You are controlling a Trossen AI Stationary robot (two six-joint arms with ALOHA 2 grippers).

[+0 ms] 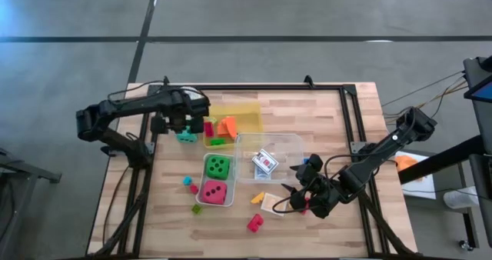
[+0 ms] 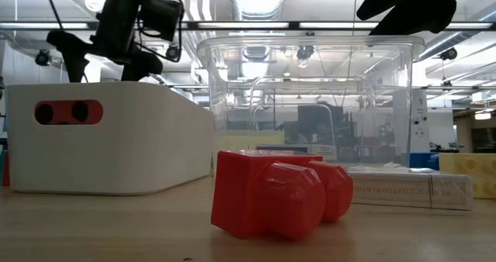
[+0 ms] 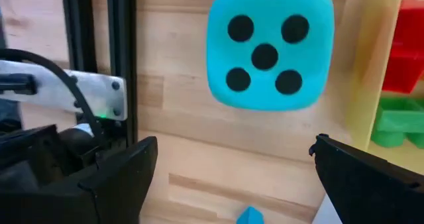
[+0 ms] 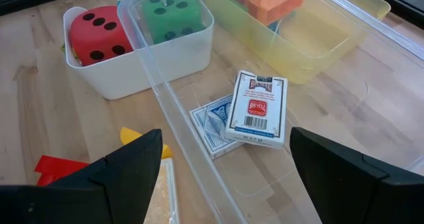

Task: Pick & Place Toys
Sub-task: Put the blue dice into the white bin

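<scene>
While you line up: left end effector (image 1: pixel 183 127) fingers apart above teal die (image 3: pixel 268 48).
Handling: likely light, soft; pinch opposite flat faces.
Right end effector (image 1: pixel 296 194): fingers apart, at five o'clock on the bench (image 1: pixel 338 121).

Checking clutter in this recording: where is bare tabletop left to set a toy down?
Bare wood lies along the table's far edge beyond the yellow tray, and on the right past the clear box. Crowded: the near middle, where the white bin, loose blocks and the right gripper cluster.
</scene>
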